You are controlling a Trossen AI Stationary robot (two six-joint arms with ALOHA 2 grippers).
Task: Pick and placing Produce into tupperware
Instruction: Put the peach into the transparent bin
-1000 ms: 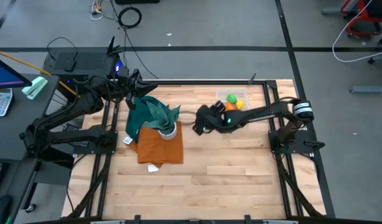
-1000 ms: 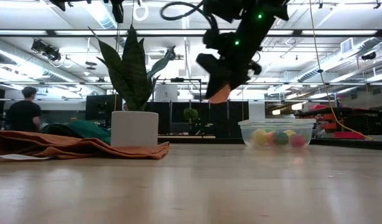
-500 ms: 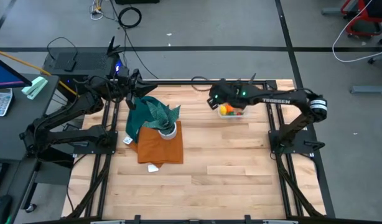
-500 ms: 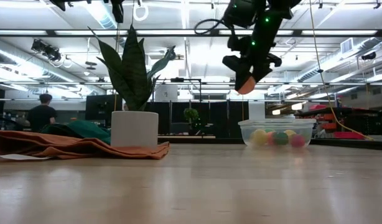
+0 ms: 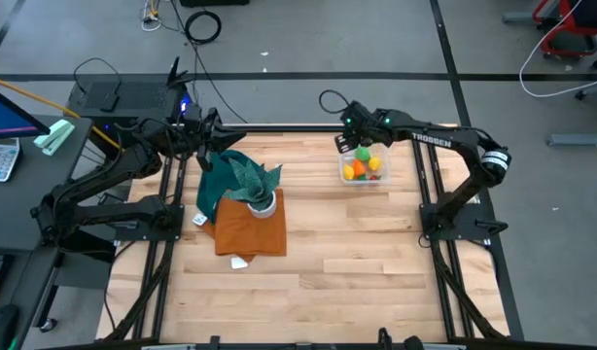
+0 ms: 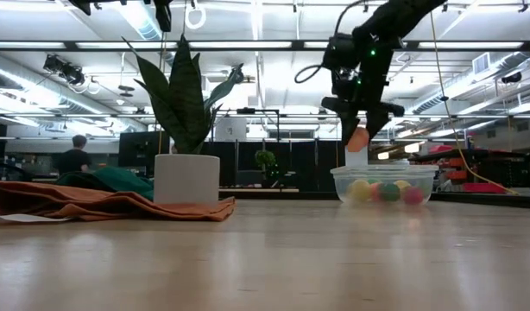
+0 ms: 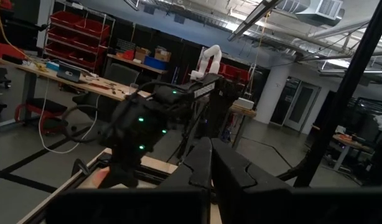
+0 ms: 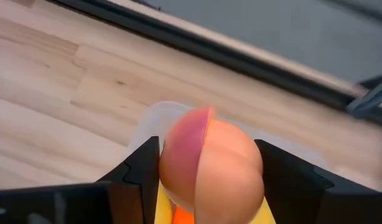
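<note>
My right gripper (image 5: 353, 142) hangs over the far left edge of the tupperware (image 5: 363, 166), shut on a peach-coloured toy fruit (image 8: 211, 163). In the low view the fruit (image 6: 358, 138) sits just above the rim of the clear container (image 6: 384, 185). Yellow, green, orange and red produce (image 5: 362, 167) lies inside on the container's floor. My left gripper (image 5: 213, 137) waits high at the table's far left corner; its fingers (image 7: 210, 169) are shut on nothing. My right gripper pinches the peach-coloured fruit between its two fingers (image 8: 143, 169), one on each side of its round body (image 8: 178, 155). The fingers come from above, pointing down. The fruit is lifted clear, just above the tupperware's rim (image 8: 152, 119).
A spiky green plant in a white pot (image 5: 262, 202) stands on an orange cloth (image 5: 248, 230), beside a green cloth (image 5: 219, 178), at the table's left middle. A small white scrap (image 5: 240, 262) lies nearer. Bare wood spans the near half. A person (image 6: 75, 155) stands far behind.
My right gripper has carried the fruit from the table's middle toward the far right corner, turning about as it went, and now hangs over the tupperware, a little lower than half a second ago. It stays shut on the fruit.
</note>
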